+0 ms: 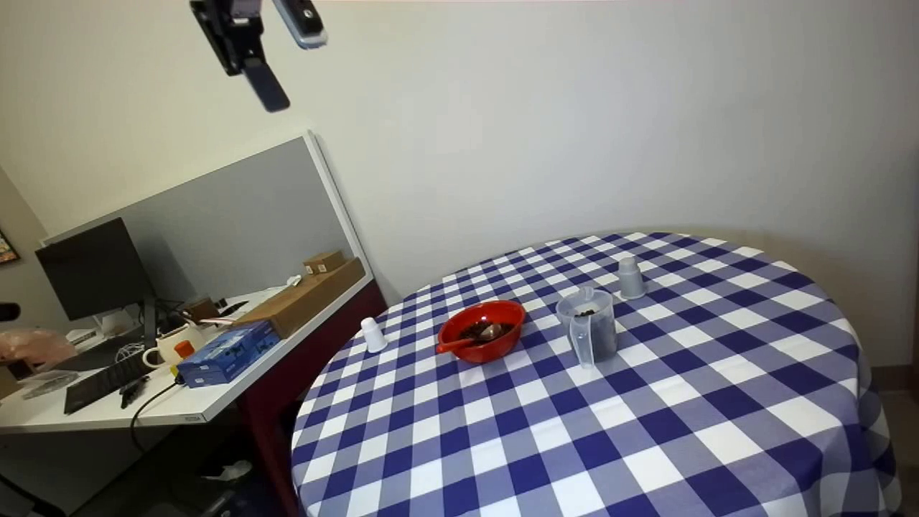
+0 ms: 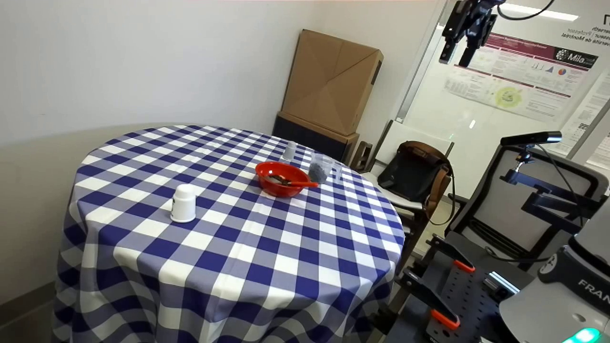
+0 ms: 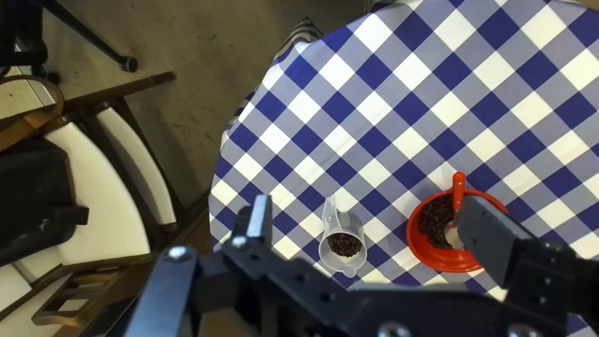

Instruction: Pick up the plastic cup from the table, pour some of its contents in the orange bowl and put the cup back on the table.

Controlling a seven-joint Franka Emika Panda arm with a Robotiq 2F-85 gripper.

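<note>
The bowl [image 1: 490, 352], a spoon [image 3: 457, 207] inside, stands on the table [image 1: 632, 424] between the cup [image 1: 599, 336] and a container [image 2: 184, 205].

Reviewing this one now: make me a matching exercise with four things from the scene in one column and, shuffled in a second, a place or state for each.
Things
1. Plastic cup
2. Orange bowl
3. Gripper
4. Blue box

Places and states
A. Raised in the air, open, holding nothing
B. On the pale desk
C. Translucent, upright on the checkered table, with dark beans inside
D. Has a red-handled spoon resting in it

Right pairs: 1-C, 2-D, 3-A, 4-B
</note>
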